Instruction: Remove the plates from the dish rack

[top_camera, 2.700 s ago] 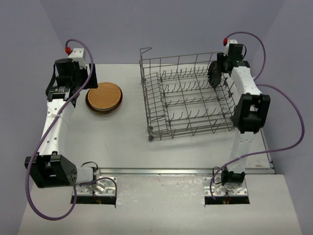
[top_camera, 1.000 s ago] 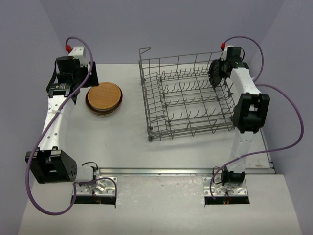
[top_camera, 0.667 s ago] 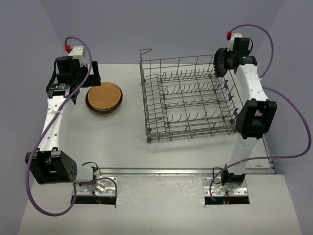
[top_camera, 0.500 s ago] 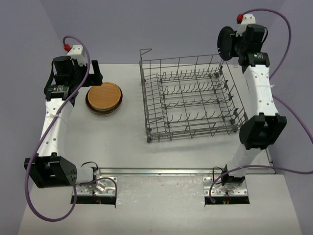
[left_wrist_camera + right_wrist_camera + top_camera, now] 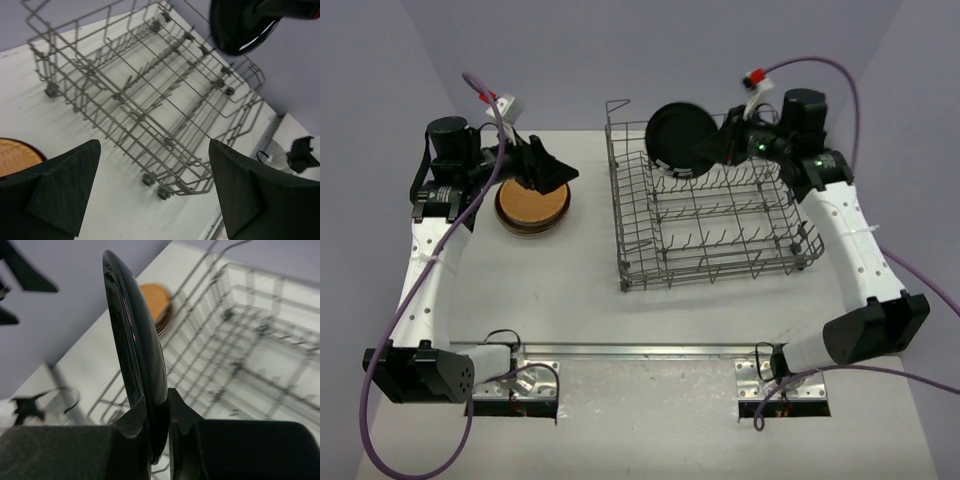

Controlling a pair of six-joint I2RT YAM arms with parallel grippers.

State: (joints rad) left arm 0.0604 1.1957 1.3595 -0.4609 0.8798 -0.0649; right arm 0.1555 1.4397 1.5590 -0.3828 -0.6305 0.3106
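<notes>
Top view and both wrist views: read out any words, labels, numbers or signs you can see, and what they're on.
None. There is no readable text on the dish rack, the dark plate or the stacked plates in any view.

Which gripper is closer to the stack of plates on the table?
Left. The left gripper hovers open at the stack's edge; the right gripper holds a dark plate over the rack.

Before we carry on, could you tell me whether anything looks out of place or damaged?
Nothing stands out: the dish rack sits level, the stacked plates look tidy, and the right gripper holds the dark plate by its rim.
</notes>
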